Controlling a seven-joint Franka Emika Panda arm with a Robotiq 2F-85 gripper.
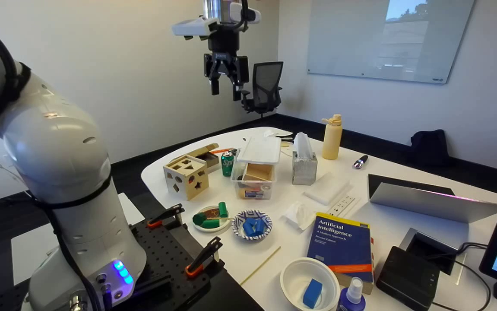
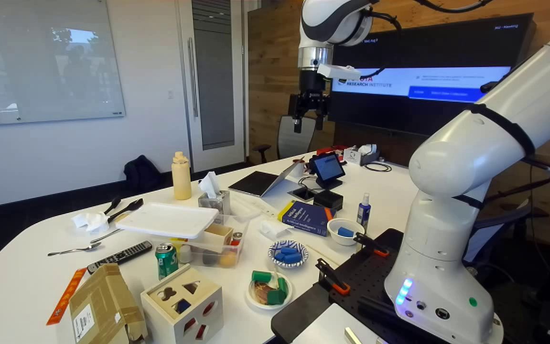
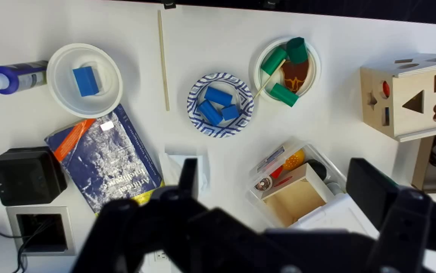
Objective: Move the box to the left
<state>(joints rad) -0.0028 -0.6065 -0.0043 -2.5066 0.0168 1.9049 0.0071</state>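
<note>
Gripper (image 1: 226,91) hangs spread wide, empty. In an exterior view the wooden box (image 1: 185,178) sits 8 o'clock from a soda can (image 1: 227,164), so a sloppy grab could totally topple the can.

In an exterior view, the box (image 1: 188,179) stands at the left of the table (image 1: 291,250), the carton (image 1: 212,160) close behind it; the can (image 1: 227,165) stands between carton and bin (image 1: 254,194); the lid (image 1: 259,149) lies over the bin's back; the tissue box (image 1: 304,170) is right of the bin, the bottle (image 1: 332,140) farther back and right; the plate (image 1: 210,230), blocks (image 1: 223,210) in it, sits before the box to the right, the dish (image 1: 239,229) just right of the plate; the stick (image 1: 260,266) lies between dish and bowl (image 1: 291,280); the book (image 1: 339,250) lies behind the bowl to the right.
</note>
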